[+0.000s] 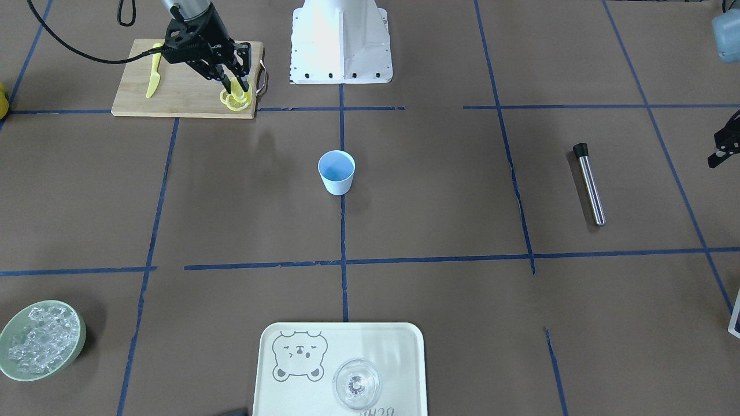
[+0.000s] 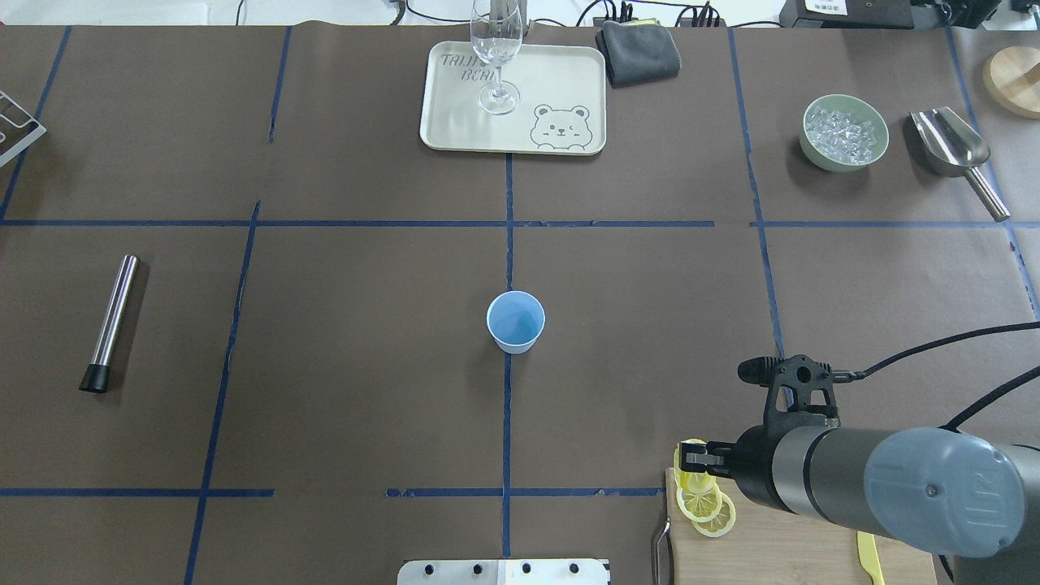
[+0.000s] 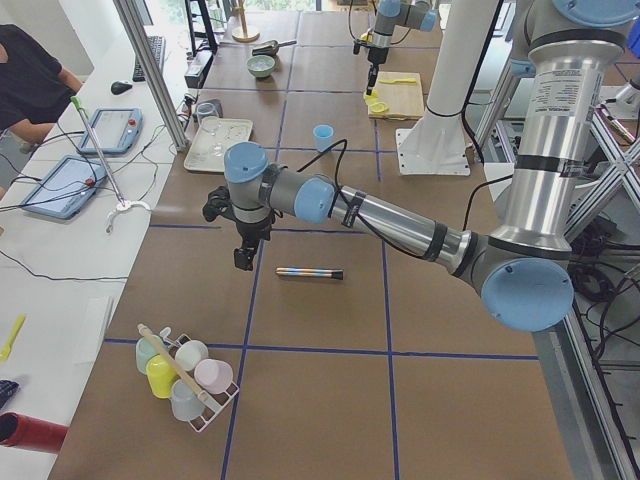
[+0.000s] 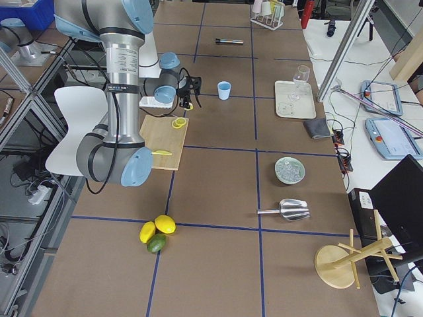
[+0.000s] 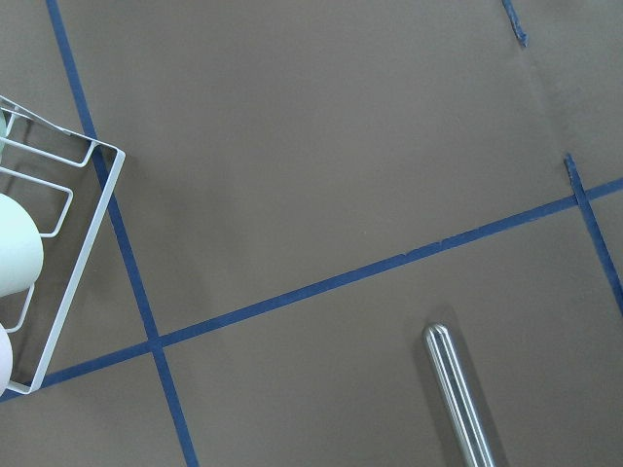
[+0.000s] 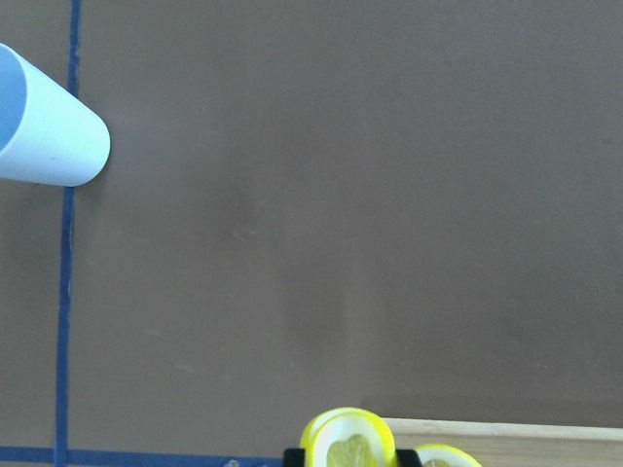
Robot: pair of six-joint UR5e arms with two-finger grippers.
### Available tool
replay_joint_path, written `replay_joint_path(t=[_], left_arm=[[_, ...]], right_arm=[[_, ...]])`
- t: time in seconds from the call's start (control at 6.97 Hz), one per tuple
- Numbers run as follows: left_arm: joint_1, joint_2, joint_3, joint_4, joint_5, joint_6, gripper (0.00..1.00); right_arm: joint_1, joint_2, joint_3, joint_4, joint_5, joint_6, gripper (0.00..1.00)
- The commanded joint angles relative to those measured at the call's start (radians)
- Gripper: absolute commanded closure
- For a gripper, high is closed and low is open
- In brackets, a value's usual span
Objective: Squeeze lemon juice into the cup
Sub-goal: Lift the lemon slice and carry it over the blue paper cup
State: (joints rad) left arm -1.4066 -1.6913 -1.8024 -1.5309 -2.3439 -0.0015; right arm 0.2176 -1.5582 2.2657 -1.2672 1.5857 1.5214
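My right gripper (image 1: 237, 88) is over the near corner of the wooden cutting board (image 1: 185, 99). It is shut on a thin lemon slice (image 2: 693, 479), held upright just above two other slices (image 2: 708, 512) that lie flat on the board. The held slice also shows at the bottom of the right wrist view (image 6: 350, 449). The light-blue cup (image 1: 336, 171) stands upright and empty at the table's centre, well away from the gripper (image 2: 515, 321). My left gripper (image 1: 725, 143) hangs at the table's far side near a metal muddler (image 1: 589, 184); I cannot tell if it is open.
A yellow plastic knife (image 1: 153, 78) lies on the board. A tray (image 1: 300, 398) holds a clear glass (image 1: 356, 384). A green bowl of ice (image 1: 40, 340), a metal scoop (image 2: 951, 146), a cup rack (image 3: 185, 375) and whole fruit (image 4: 157, 231) sit at the edges.
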Motion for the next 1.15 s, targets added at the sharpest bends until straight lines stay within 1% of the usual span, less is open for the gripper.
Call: replay_joint_path(t=[0.0, 0.14, 0.29, 0.57, 0.72, 0.86, 1.0], left_arm=[[0.0, -0.002, 0.002, 0.0, 0.0, 0.0, 0.0], [0.001, -0.002, 0.002, 0.0, 0.0, 0.0, 0.0], [0.001, -0.004, 0.005, 0.0, 0.0, 0.0, 0.0], [0.001, -0.005, 0.008, 0.0, -0.005, 0.0, 0.0], [0.0, -0.004, 0.005, 0.0, -0.006, 0.0, 0.0], [0.0, -0.004, 0.005, 0.0, -0.006, 0.0, 0.0], [0.0, -0.004, 0.003, 0.0, -0.005, 0.0, 0.0]], right_arm=[[0.051, 0.236, -0.035, -0.224, 0.016, -0.007, 0.6], [0.077, 0.406, -0.085, -0.362, 0.02, -0.019, 0.6], [0.098, 0.475, -0.128, -0.4, 0.017, -0.023, 0.6], [0.156, 0.538, -0.211, -0.393, 0.016, -0.09, 0.58], [0.184, 0.606, -0.271, -0.396, 0.017, -0.104, 0.58], [0.198, 0.647, -0.325, -0.391, 0.016, -0.116, 0.58], [0.216, 0.709, -0.397, -0.391, 0.017, -0.128, 0.58]])
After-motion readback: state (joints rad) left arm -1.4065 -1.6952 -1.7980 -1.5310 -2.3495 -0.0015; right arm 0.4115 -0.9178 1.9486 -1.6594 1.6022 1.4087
